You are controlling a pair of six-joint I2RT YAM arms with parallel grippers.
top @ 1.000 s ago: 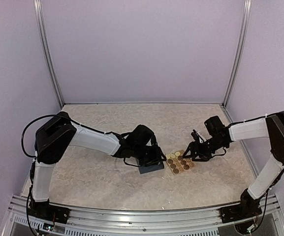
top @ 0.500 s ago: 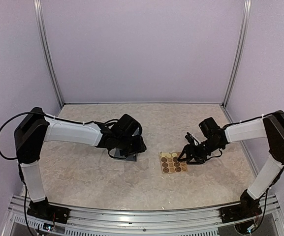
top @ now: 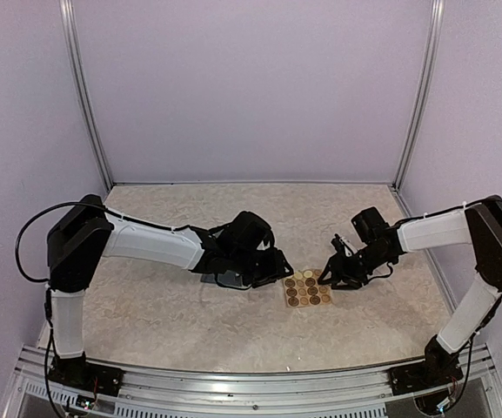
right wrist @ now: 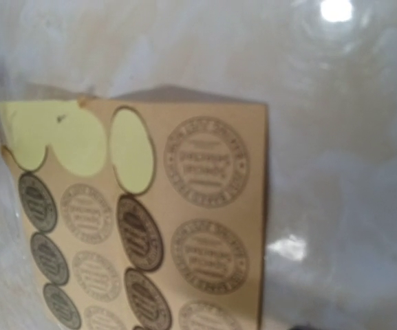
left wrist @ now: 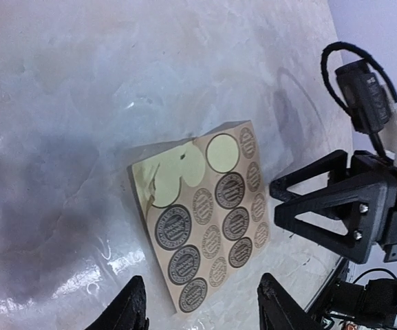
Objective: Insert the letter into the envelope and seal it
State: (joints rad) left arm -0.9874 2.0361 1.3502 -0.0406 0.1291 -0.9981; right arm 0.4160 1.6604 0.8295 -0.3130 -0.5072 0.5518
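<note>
I saw the left gripper (left wrist: pixel 201 283) hanging low over the table (top: pixel 163 322), its 2 black fingers (left wrist: pixel 135 311) spread apart with nothing between them. In its wrist view the gap framed the near end of the sticker sheet (left wrist: pixel 208 220), which lay on the marbled beige surface below. The sheet was tan and carried rows of round brown stickers (left wrist: pixel 230 190), some dark and some faint. At 1 end there were bare pale-yellow patches where rounds were missing. That end threw a shadow on the table and looked slightly raised, though I could not be sure. The envelope (top: pixel 219 279) lay flat on the table to the left of the sheet. From the top view only a slate-blue sliver of it showed, because the left arm (top: pixel 155 246) stretched across it and its wrist covered most of it. I could not tell how its flap stood. The right gripper (top: pixel 329 279) reached in from the other side and sat just beside the sheet's far edge. I could not tell whether it touched the paper. I also could not tell whether its pincer was apart or together: its own wrist view was filled by a blurred close-up of the sheet, and the other views showed only its black frame.
</note>
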